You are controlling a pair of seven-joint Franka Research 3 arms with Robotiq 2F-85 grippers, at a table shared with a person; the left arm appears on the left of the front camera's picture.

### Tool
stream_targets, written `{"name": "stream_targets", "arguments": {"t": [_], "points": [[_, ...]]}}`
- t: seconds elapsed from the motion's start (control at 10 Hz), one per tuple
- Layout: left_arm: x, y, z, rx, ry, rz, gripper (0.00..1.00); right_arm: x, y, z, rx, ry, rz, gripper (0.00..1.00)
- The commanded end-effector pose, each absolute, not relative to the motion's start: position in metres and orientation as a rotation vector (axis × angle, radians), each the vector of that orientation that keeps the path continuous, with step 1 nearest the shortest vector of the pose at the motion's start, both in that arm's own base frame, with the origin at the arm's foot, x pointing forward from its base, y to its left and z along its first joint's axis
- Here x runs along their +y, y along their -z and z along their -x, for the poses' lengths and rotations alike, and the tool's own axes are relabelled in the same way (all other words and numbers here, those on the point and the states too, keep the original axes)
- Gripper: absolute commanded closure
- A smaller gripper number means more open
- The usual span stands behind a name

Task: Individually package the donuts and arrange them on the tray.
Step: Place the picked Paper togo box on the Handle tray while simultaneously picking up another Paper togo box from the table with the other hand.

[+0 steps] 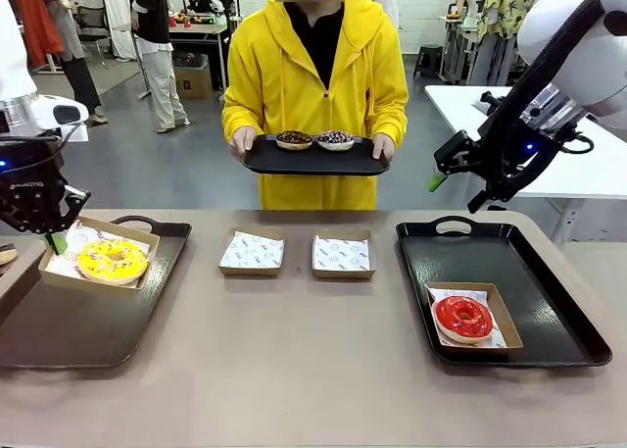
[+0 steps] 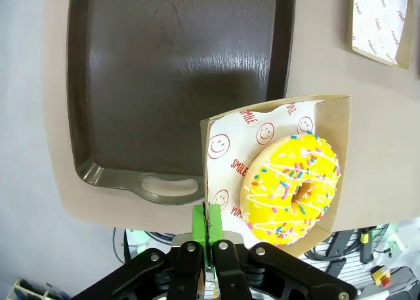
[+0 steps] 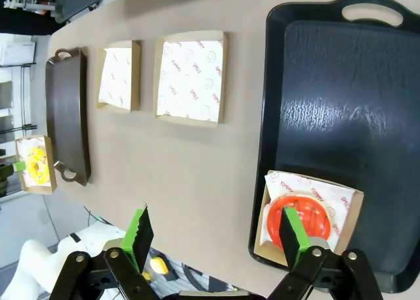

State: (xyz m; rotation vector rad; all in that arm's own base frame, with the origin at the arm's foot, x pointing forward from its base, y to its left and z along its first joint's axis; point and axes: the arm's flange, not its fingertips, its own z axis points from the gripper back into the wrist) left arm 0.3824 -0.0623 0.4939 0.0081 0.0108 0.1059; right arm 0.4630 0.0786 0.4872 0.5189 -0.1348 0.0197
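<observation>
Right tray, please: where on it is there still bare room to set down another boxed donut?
The right tray is bare across its far half, between the handle and the box holding the red donut. It is also bare in the near-right patch between that box and the right rim. The near-left corner is taken.

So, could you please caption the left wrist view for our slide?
Left gripper shut on the box edge, yellow donut inside, at the tray corner.
</observation>
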Motion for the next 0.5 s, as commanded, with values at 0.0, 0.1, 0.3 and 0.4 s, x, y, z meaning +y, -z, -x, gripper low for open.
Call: {"name": "stream_targets", "arguments": {"t": [0.0, 0.1, 0.3, 0.4], "points": [[-0.0652, -0.4971, -0.3839, 0.007, -0.098, -0.007, 0.99, 0.0769, -0.4882, -0.4632, -0.139, -0.017, -0.515, 0.0], [-0.0652, -0.4971, -0.3839, 0.007, -0.098, -0.007, 0.99, 0.0769, -0.4882, -0.4632, -0.139, -0.017, -0.515, 0.0], [-0.0652, -0.4971, -0.3839, 0.007, -0.098, -0.007, 0.99, 0.0769, -0.4882, -0.4632, -0.139, -0.017, -0.515, 0.0], [-0.0652, -0.4971, -0.3839, 0.007, -0.098, -0.007, 0.99, 0.0769, -0.4882, -0.4632, -0.139, -0.017, -0.515, 0.0]]}}
